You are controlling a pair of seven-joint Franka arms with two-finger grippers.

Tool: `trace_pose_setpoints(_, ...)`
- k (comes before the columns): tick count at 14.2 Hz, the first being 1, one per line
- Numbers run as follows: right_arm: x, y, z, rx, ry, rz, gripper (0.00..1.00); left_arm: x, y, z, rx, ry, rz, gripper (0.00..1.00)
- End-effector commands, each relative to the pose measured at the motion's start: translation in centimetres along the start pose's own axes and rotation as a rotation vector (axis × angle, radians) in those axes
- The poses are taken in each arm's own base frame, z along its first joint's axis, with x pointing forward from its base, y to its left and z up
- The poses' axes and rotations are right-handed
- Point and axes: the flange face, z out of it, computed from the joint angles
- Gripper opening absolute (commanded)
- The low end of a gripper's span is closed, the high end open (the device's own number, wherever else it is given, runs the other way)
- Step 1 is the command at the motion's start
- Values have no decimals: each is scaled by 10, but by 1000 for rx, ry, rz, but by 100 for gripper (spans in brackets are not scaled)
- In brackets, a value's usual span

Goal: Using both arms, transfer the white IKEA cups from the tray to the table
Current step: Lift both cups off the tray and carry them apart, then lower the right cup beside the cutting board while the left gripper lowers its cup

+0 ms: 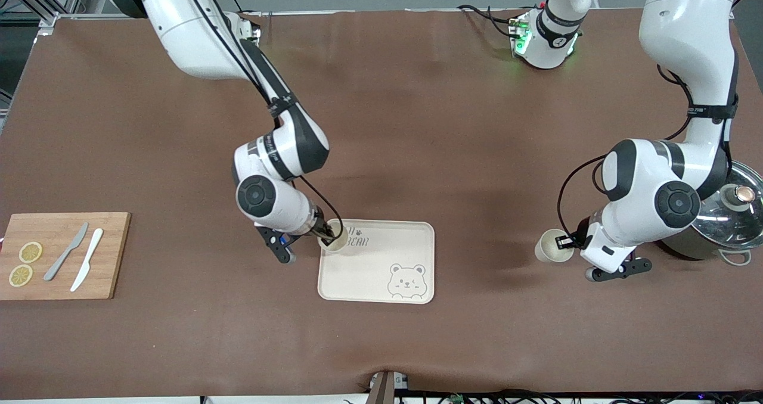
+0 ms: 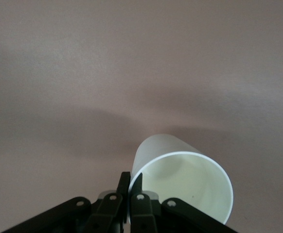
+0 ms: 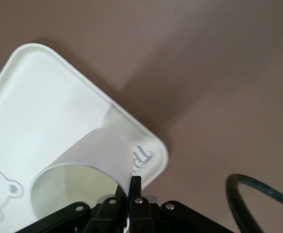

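Note:
One white IKEA cup (image 1: 334, 241) is over the corner of the cream bear-print tray (image 1: 381, 273) nearest the right arm's base. My right gripper (image 1: 325, 232) is shut on its rim, one finger inside and one outside. In the right wrist view the cup (image 3: 90, 162) hangs over the tray (image 3: 39, 107). The other white cup (image 1: 551, 246) is over the brown table, between the tray and the pot, and my left gripper (image 1: 573, 240) is shut on its rim. In the left wrist view that cup (image 2: 180, 179) shows above bare brown table.
A wooden cutting board (image 1: 59, 255) with lemon slices, a grey knife and a white knife lies at the right arm's end. A steel pot with a lid (image 1: 724, 213) stands at the left arm's end, close to the left arm's wrist.

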Motion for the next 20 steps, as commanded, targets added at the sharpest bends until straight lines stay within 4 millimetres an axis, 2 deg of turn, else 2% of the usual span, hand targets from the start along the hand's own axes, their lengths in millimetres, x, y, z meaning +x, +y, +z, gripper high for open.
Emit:
trace_pose_setpoints(1, 35, 41, -55, -50, -36, -140, 0, -10, -4, 20, 6, 22, 14, 0)
trace_pose_setpoints(3, 57, 78, -63, -113, 12, -271, 0, -13, -5, 35, 4, 24, 14, 0)
trace_pose_setpoints(4, 67, 96, -58, -153, 24, -330, 0, -12, -5, 46, 3, 24, 15, 0)
trace_pose_setpoints(7, 102, 138, -59, -166, 10, -443, 0, -11, -6, 56, 1, 33, 14, 0)
trace_pose_setpoints(10, 149, 183, -51, -153, -5, -571, 0, -11, -6, 57, -1, 37, 12, 0)
trace_pose_setpoints(14, 184, 238, -32, -123, 12, -686, 0, -11, -2, 63, -5, 34, 16, 0)
trace_pose_setpoints(17, 229, 290, -31, -113, -18, -763, 0, -11, -2, 62, -7, 37, 15, 0)
trace_pose_setpoints(19, 249, 314, -30, -105, -31, -782, 0, -9, -6, 62, -7, 37, 8, 0)
trace_pose_setpoints(20, 248, 320, -24, -108, -44, -780, 0, -9, -6, 62, -7, 37, 8, 0)
